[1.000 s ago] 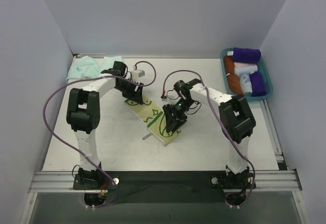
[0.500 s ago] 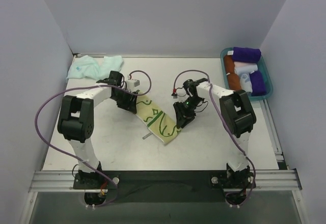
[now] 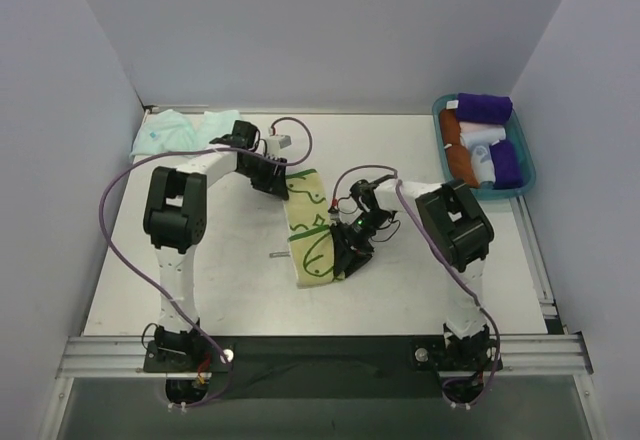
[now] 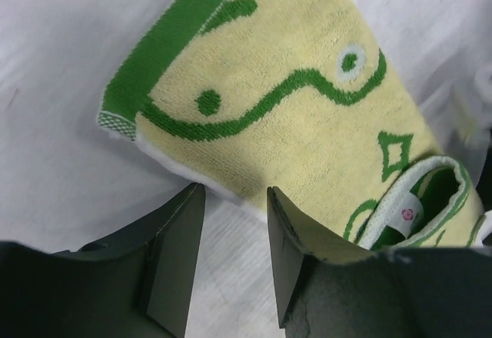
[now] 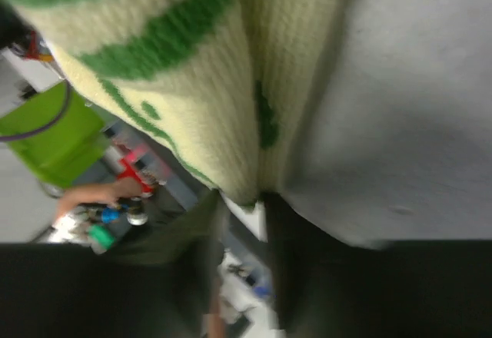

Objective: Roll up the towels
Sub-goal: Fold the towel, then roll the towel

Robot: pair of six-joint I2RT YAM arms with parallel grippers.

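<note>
Several rolls (image 3: 484, 108) in basket (image 3: 527, 175) | left pincer (image 4: 234, 200) parted | right pincer (image 5: 242, 200) parted at yellow towel (image 3: 310, 230)

No word, number or brand legible in any view. Only one label to report: a small white sewn tag (image 4: 407, 215), tucked in the folded-over end of the pale yellow terry towel with green squiggles (image 4: 292, 123), at about four o'clock in the left wrist view. Carries a single round pinkish-red mark; too small to make out as a letter or logo. Elsewhere just woven green squiggles, dots and a diamond outline on that same cloth, no lettering among them. Right wrist view too blurred to read anything.
</note>
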